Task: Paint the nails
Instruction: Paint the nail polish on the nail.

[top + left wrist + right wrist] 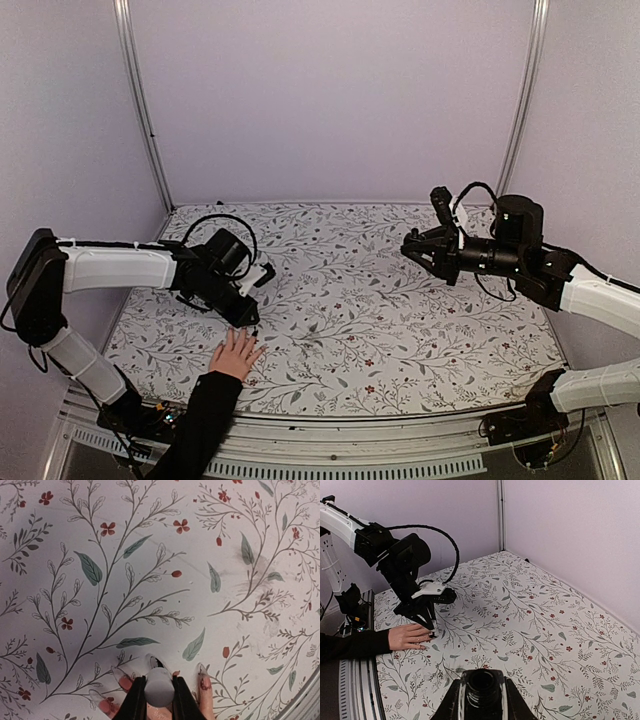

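A light-skinned hand (236, 355) in a black sleeve lies flat with spread fingers at the table's near left. Its long nails (202, 672) show in the left wrist view, one (152, 661) streaked with dark polish just beyond the cap. My left gripper (159, 680) is shut on the white brush cap (159, 687) and points down right over the fingertips (431, 634). The brush tip is hidden under the cap. Raised at the right, my right gripper (482, 680) is shut on the open dark bottle (482, 689), well away from the hand.
A floral cloth (400, 330) covers the table. Lilac walls and two aluminium posts (140, 100) close in the back and sides. A black cable (215, 222) loops above the left wrist. The metal front rail (350, 440) runs along the near edge.
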Controlling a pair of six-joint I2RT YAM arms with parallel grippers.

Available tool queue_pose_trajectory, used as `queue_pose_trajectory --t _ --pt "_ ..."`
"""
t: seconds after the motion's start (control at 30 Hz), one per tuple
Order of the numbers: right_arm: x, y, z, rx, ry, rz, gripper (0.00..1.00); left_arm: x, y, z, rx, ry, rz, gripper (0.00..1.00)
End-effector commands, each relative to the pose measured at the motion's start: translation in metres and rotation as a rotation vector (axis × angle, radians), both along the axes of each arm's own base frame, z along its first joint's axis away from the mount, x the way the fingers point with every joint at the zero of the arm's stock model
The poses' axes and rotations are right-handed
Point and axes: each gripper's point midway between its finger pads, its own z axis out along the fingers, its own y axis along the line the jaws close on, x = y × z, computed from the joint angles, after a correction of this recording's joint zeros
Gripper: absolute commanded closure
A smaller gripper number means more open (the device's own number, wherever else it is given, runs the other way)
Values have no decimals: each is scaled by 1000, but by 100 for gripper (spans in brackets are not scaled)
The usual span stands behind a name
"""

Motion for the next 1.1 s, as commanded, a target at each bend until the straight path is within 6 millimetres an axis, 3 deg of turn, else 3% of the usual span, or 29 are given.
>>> queue_pose_trajectory --t 0.0,1.07 --pt "0 -3 7 15 -27 -14 100 8 -3 1 -20 -5 8 100" --pt "2 -4 7 11 -32 -26 100 16 -5 0 -23 -4 10 100"
